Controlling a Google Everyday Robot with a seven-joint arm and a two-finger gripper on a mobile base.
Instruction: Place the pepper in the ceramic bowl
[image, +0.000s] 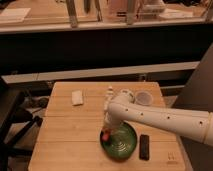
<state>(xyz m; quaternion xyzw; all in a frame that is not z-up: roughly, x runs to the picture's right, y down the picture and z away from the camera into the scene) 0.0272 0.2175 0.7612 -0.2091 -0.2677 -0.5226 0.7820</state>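
A glossy dark green ceramic bowl (126, 148), ringed inside w/ pale concentric lines, is pictured on a light wood table (70, 135) striped by plank seams. The red-orange pepper (105, 135) is seen at the bowl's left rim, where the gripper (106, 130) of the white arm (165, 120) is positioned. A black rectangular object (144, 146), white pad (77, 97) & pale grey dish (143, 98) are also shown.

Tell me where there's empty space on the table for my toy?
The left half is bare, below the white pad and left of the bowl. Crowded on the right: tool at the bowl's rim by the pepper, dish, bottle.
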